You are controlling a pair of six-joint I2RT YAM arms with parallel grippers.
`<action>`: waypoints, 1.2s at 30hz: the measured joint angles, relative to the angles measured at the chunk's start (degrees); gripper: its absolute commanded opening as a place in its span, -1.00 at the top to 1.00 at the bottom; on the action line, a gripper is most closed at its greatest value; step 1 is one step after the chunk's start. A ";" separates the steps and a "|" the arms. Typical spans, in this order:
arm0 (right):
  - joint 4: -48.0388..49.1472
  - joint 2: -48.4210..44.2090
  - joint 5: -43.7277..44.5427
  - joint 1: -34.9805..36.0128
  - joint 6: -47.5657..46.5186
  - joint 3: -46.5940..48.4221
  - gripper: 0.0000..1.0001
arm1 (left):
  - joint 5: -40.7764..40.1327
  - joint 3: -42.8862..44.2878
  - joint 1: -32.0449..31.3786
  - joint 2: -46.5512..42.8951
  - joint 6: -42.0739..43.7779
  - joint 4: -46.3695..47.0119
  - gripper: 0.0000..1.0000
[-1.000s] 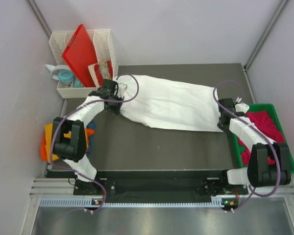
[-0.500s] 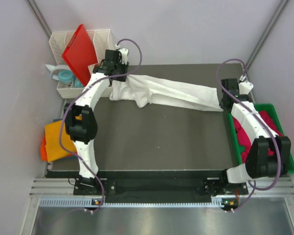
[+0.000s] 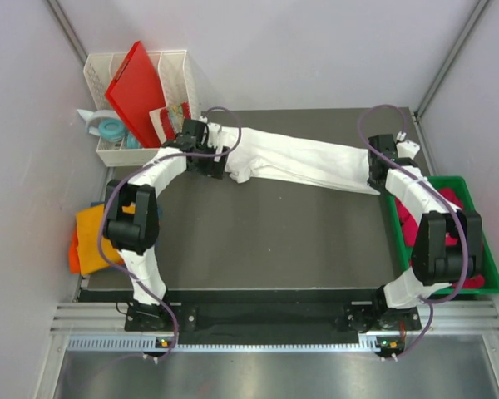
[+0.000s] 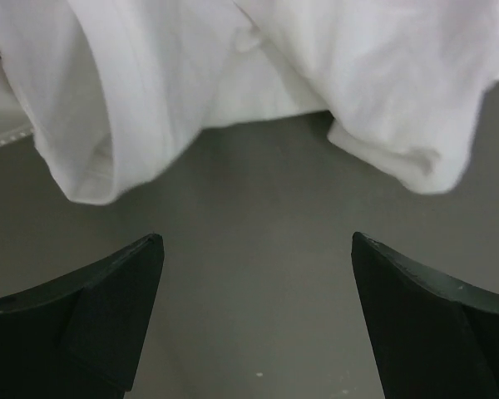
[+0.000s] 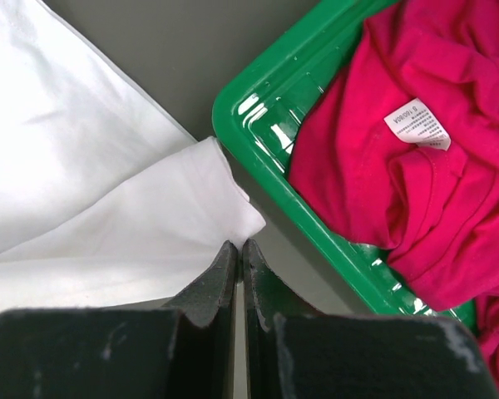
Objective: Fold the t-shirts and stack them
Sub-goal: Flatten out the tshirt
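Gaping wide at left gripper (image 4: 255, 241), clamped on white t-shirt (image 3: 299, 162) at right gripper (image 5: 239, 245); seems mid-fold; needs left grasp of loose end.

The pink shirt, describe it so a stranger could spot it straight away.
Start at the dark table and go to its right edge, where a green tray sits. The magenta-pink shirt lies crumpled inside it; unlike the white shirt stretched across the table, it is bunched and shows a white label.

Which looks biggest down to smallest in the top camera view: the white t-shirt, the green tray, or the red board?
1. green tray, though partly covered
2. white t-shirt, bunched into a band
3. red board
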 measured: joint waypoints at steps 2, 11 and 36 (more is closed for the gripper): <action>0.50 0.28 0.00 -0.02 -0.39 0.00 1.00 | 1.09 -3.58 -0.79 -3.54 -0.13 0.92 -0.95; 1.22 3.08 0.00 0.02 -0.98 -0.04 1.00 | 6.05 -4.44 -2.78 -0.81 -5.51 5.95 -0.93; 1.38 3.08 0.04 0.09 -2.58 -0.09 1.00 | 9.22 2.38 -4.11 10.10 -9.44 8.39 0.16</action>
